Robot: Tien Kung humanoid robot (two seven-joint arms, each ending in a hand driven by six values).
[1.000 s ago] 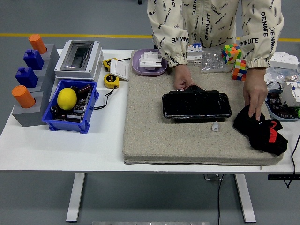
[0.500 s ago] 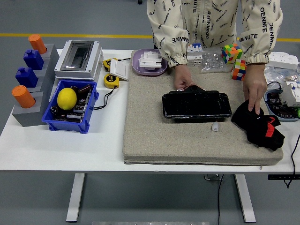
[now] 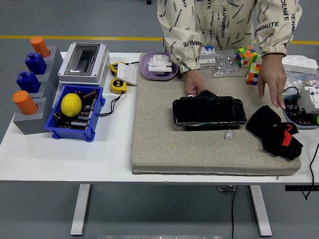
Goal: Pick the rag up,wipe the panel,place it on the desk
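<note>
1. On the grey mat (image 3: 164,149) at the centre of the white table (image 3: 65,154), the black panel (image 3: 209,111) lies flat, and the black rag (image 3: 274,132) with its red mark sits crumpled just to the panel's right, near the mat's right edge.

2. Neither robot hand is in view, so the state of its fingers cannot be told; nothing of the robot has hold of the rag.

3. A person stands at the far side. 1 hand (image 3: 195,84) rests on the panel's far edge; the other hand (image 3: 274,84) hangs above and beyond the rag, apart from it.

4. Risk, collision: both of the person's hands sit close to the 2 task items. A reach toward the rag or panel could meet a hand if they do not clear away.

5. Risk, poor grasp: the rag is bunched and dark on a soft mat. Fingers may pinch only 1 fold, or catch the mat with it.

6. Risk, edge loss: the rag lies close to the mat's right edge and the table's end. A glancing push could send it off.

7. Risk, snagging: a small white piece (image 3: 228,134) lies just in front of the panel, and a tray of parts (image 3: 301,112) sits beside the rag. A wide sweep could knock either.

8. Risk, sliding panel: if the steadying hand lifts, wiping pressure could shift the panel.
</note>
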